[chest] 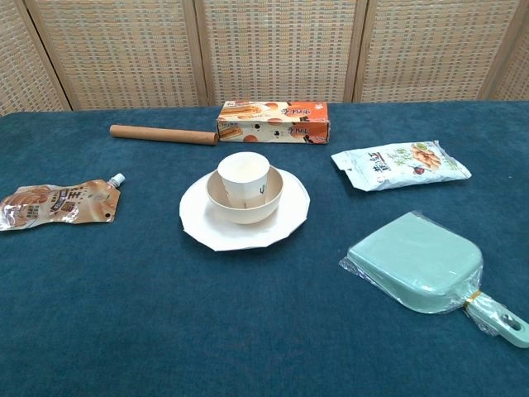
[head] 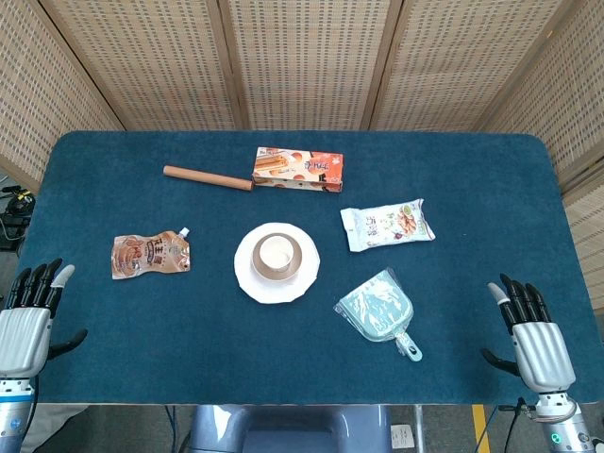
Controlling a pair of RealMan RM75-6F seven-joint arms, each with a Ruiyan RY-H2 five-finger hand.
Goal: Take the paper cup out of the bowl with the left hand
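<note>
A white paper cup (head: pixel 275 252) (chest: pixel 242 176) stands upright inside a beige bowl (head: pixel 293 265) (chest: pixel 264 207), which sits on a white plate (head: pixel 255 279) (chest: pixel 202 227) at the table's middle. My left hand (head: pixel 30 316) hovers at the near left edge, fingers spread and holding nothing, well apart from the bowl. My right hand (head: pixel 530 331) hovers at the near right edge, fingers apart and empty. Neither hand shows in the chest view.
A brown spout pouch (head: pixel 149 254) (chest: pixel 58 203) lies left of the plate. Behind it are a wooden rolling pin (head: pixel 208 177) (chest: pixel 164 135) and an orange biscuit box (head: pixel 297 169) (chest: pixel 273 121). To the right lie a snack bag (head: pixel 386 225) (chest: pixel 400 165) and a wrapped green dustpan (head: pixel 379 309) (chest: pixel 421 261).
</note>
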